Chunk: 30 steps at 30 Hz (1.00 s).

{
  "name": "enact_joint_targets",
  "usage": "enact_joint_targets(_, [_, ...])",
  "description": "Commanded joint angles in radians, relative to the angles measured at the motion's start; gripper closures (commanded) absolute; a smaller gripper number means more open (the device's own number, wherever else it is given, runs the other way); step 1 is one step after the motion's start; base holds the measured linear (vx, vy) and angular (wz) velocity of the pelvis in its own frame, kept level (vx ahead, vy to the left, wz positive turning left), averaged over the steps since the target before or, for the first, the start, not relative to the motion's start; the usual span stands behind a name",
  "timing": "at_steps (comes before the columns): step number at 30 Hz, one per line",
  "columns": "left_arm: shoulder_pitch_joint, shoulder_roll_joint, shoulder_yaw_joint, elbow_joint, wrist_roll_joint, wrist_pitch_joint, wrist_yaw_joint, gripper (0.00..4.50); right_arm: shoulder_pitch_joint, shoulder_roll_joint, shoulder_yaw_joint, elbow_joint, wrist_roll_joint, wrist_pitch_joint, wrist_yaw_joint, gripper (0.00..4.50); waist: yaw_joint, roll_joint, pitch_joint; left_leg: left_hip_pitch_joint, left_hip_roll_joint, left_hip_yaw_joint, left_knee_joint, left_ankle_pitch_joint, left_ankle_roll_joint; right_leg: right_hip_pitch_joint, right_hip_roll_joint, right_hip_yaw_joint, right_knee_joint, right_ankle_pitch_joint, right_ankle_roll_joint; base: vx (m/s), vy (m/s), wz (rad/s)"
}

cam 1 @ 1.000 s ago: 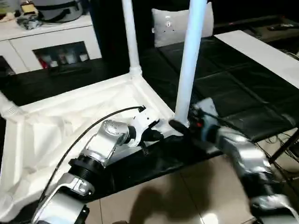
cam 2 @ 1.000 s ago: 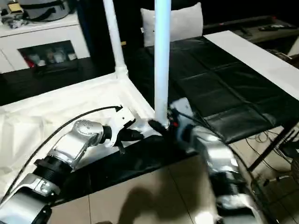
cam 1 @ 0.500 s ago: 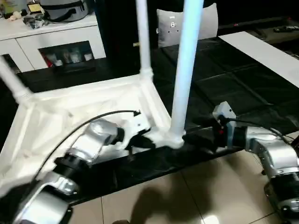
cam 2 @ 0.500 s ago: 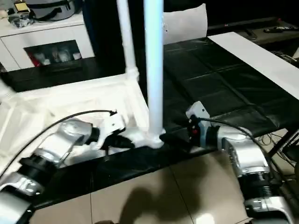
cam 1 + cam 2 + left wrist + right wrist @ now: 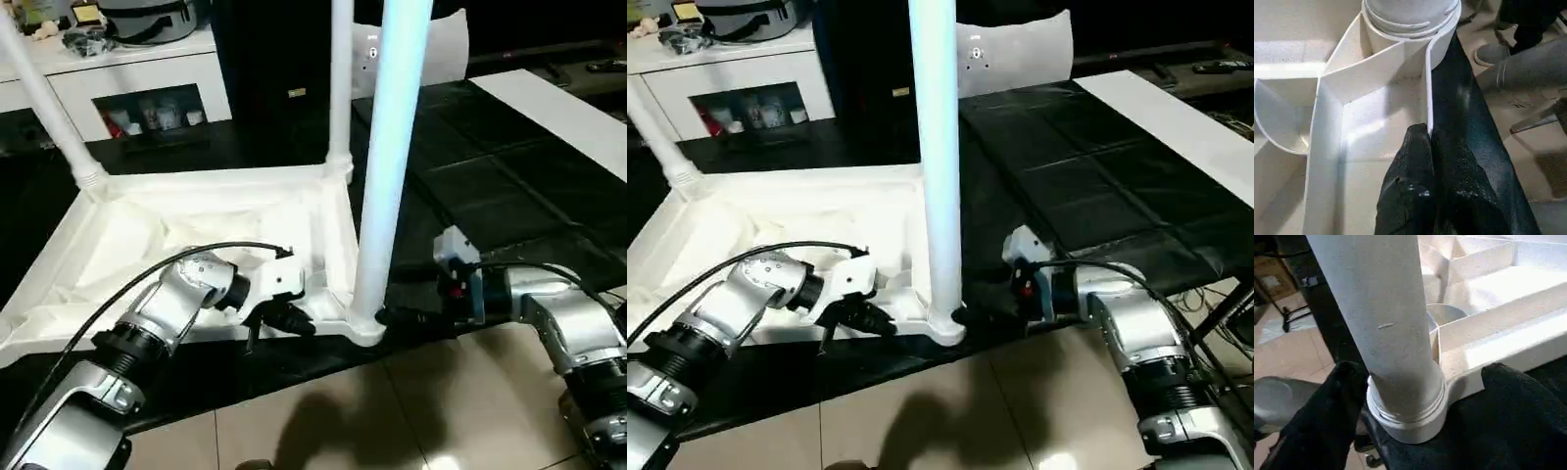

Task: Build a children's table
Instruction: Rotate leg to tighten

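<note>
The children's table lies upside down on a black padded surface, its ribbed underside facing up. Three white legs stand in its corner sockets: a near one, a far one and a left one. My left gripper is shut on the thin front rim of the top, just beside the near leg's socket. My right gripper is open, with one finger on each side of the near leg's base.
The black padded surface reaches to the right, with a white strip along its far side and a white pillow behind. A white low cabinet stands at the back left. Beige floor tiles lie in front.
The whole picture has shifted, so the camera moved. My right gripper, a little off the near leg's base half a second ago, now straddles it. My left gripper keeps its hold on the rim.
</note>
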Motion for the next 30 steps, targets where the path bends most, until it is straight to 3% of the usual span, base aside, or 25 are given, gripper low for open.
enact_joint_targets(1, [0.008, 0.000, -0.043, -0.011, 0.016, -0.011, -0.036, 4.50, -0.020, -0.002, 0.006, 0.000, 0.009, -0.008, 0.020, 0.82, -0.002, -0.021, -0.064, 0.005, 0.029, -0.001, -0.059, -0.227, 0.067, 0.054, -0.055, 0.042, -0.066, -0.359, -0.171, 0.000, 0.000, 0.00])
enact_joint_targets(19, [0.026, 0.002, -0.055, -0.033, 0.021, -0.014, -0.047, 4.50, -0.073, 0.059, 0.019, 0.097, -0.003, -0.083, 0.043, 2.45, -0.001, -0.026, -0.066, 0.006, 0.029, -0.001, -0.058, -0.222, 0.066, 0.053, -0.056, 0.042, -0.063, -0.348, -0.178, 0.000, 0.000, 0.00])
enact_joint_targets(30, [0.034, -0.001, -0.060, -0.041, 0.022, -0.011, -0.048, 4.50, -0.063, 0.074, 0.026, 0.098, 0.004, -0.100, 0.060, 2.59, -0.009, -0.024, -0.066, 0.005, 0.029, -0.001, -0.058, -0.223, 0.066, 0.054, -0.054, 0.042, -0.062, -0.333, -0.183, 0.000, 0.000, 0.00])
